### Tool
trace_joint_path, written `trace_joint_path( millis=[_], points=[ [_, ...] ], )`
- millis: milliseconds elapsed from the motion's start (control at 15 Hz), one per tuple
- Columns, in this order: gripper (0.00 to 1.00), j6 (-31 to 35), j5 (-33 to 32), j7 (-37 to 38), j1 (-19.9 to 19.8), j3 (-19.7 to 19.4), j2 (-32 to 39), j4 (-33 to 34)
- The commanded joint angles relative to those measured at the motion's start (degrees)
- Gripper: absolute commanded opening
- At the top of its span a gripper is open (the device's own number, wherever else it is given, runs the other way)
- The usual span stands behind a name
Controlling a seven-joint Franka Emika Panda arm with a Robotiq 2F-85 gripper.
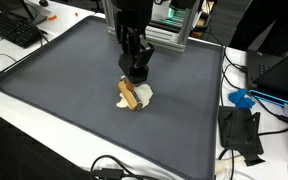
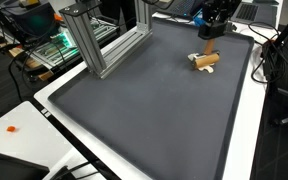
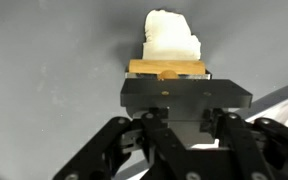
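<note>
Hand clenched on a wooden roller

In the wrist view the jaws hold the roller by its handle, the wooden cylinder beyond their tips, and a flattened sheet of white dough lies beyond and under it. In an exterior view the roller lies across the top of the dough, on the grey mat covering the counter. An aluminium frame stands farther back.

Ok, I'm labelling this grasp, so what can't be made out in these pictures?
Fingers on the roller's handle: wrist view, the black housing covers the tips, so the grip is unclear.
White dough: blurred and small in every view.
Mat: near corner cut off by the exterior view's bottom edge.
</note>
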Motion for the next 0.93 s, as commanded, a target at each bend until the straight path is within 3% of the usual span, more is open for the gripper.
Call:
trace_joint_path(
  millis=[0, 867],
  points=[
    [0.22, -3.23, 4.18, -1.8, -0.65, 2.19, 1.28, -2.82],
    [0.22, -9.27, 8.69, -3.42, -0.43, 3.75, 1.45, -2.36]
  ],
)
